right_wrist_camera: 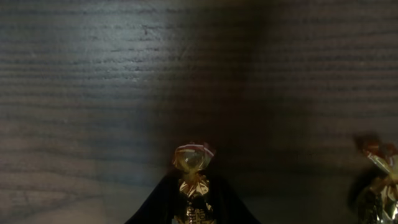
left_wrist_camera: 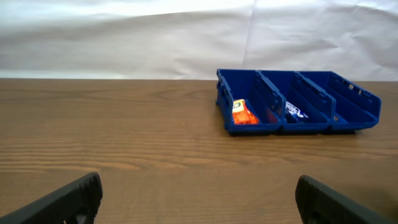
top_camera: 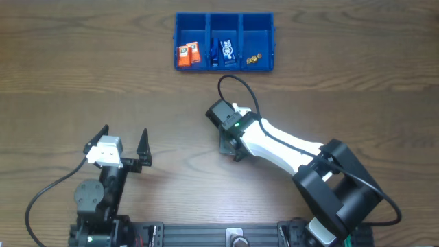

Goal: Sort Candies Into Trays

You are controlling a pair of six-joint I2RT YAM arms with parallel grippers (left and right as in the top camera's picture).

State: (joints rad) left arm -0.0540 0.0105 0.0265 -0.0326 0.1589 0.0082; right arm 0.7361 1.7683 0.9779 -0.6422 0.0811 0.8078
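Right gripper [top_camera: 231,144] is pressed together on a small gold-foil-wrapped candy [right_wrist_camera: 193,163]. It pinches the candy's body, w/ one twist poking out past the fingertips. The gripper sits low over the brown wood-grain table [top_camera: 68,82]; can't tell if the candy touches the wood. This spot is well short of the blue plastic three-compartment tray [top_camera: 192,27], on its arm-base side, approx in line w/ the tray's middle compartment. A second gold-foil candy [right_wrist_camera: 379,171] lies on the table near the held one but apart from it, also outside the tray.

Left gripper [top_camera: 124,135] is spread wide. It is well apart from the tray, on the arm-base side and out beyond the tray's left end; its wrist view looks across the table at the tray.

Inside the tray:
- Left-end compartment: orange-wrapped candies [top_camera: 188,55].
- Middle compartment: a blue-wrapped candy [top_camera: 225,50].
- Right-end compartment: small gold-foil pieces [top_camera: 253,60].

All three lots lie toward the tray's arm-side wall.
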